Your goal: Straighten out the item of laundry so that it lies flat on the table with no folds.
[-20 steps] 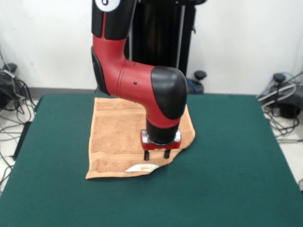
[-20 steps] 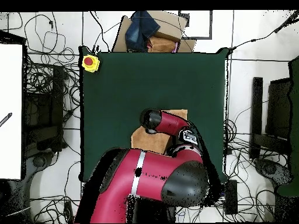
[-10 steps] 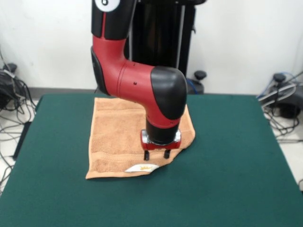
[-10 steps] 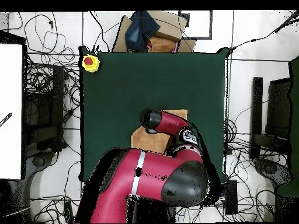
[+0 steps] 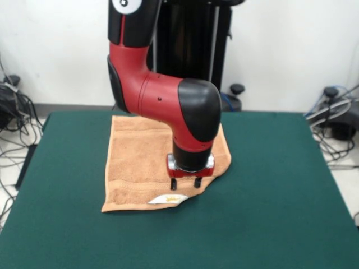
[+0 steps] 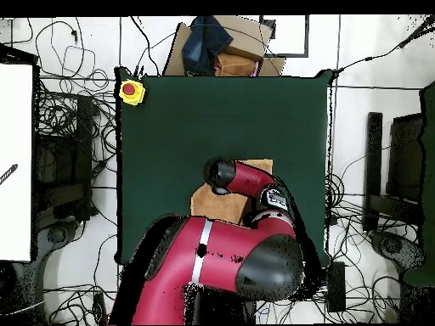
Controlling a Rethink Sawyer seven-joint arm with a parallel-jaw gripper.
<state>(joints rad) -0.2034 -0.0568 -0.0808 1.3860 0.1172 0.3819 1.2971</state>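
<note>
The item of laundry (image 5: 137, 162), a peach-orange towel, lies near the middle of the green table (image 5: 280, 196). Its near right corner is turned over, and a small white label (image 5: 168, 199) shows at the near edge. My gripper (image 5: 185, 184) points straight down over that turned corner, open, with nothing between its two dark fingers. Whether the tips touch the cloth is unclear. In the overhead view the arm covers most of the towel (image 6: 204, 202), and only its edges show on the table (image 6: 212, 110).
A yellow box with a red button (image 6: 131, 91) sits on one table corner. A cardboard box with dark blue cloth (image 6: 217, 42) stands just off the table's far edge. Cables (image 6: 72, 127) and equipment surround the table on the floor.
</note>
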